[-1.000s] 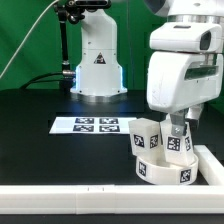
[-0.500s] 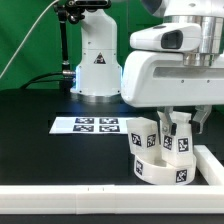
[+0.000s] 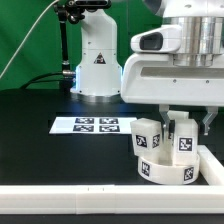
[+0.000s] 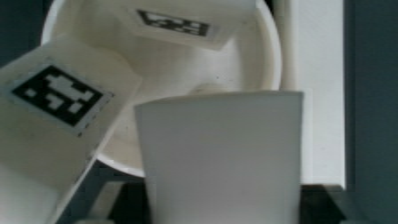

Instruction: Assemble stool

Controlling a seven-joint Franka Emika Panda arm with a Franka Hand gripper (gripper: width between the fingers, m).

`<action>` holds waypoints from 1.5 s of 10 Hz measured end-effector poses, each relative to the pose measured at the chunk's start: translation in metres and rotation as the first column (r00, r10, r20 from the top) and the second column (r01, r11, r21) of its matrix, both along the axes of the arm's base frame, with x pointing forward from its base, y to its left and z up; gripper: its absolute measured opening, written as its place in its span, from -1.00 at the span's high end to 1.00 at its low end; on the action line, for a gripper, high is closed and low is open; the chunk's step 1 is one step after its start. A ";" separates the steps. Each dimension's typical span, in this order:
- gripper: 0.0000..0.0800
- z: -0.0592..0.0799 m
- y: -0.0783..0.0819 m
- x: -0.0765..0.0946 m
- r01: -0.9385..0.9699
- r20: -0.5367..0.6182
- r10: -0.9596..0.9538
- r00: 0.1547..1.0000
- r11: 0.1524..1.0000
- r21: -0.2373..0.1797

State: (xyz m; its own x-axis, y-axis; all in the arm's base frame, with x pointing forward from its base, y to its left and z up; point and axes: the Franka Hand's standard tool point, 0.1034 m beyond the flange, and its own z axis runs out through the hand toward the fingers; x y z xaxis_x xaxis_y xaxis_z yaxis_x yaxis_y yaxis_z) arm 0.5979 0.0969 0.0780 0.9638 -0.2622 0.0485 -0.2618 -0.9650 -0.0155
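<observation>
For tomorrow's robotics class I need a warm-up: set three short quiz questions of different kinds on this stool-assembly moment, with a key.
1. True or false: two legs, the nearer leg and the far leg, stand upright on the seat disc.
2. Multiple choice: the marker board lies (A) on the seat disc, (B) flat on the black table, (C) in the fingers.
3. Fill in: the arm's white gripper housing hangs directly ____ the stool parts.

Key: 1 true; 2 B; 3 above.
</observation>
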 end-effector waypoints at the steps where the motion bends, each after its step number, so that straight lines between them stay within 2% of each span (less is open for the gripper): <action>1: 0.15 0.000 0.000 0.000 0.044 0.000 -0.044 0.999 0.999 0.003; 5: 0.15 0.000 0.001 0.000 0.294 -0.004 -0.294 0.956 0.956 0.018; 8: 0.15 -0.001 0.001 -0.001 0.525 -0.025 -0.525 0.851 0.849 0.054; 11: 0.15 -0.002 -0.003 0.001 0.775 -0.061 -0.775 0.629 0.619 0.126; 14: 0.15 -0.002 0.003 0.000 0.913 -0.111 -0.909 0.401 0.387 0.133; 15: 0.15 -0.002 0.005 0.000 0.955 -0.136 -0.950 0.282 0.263 0.137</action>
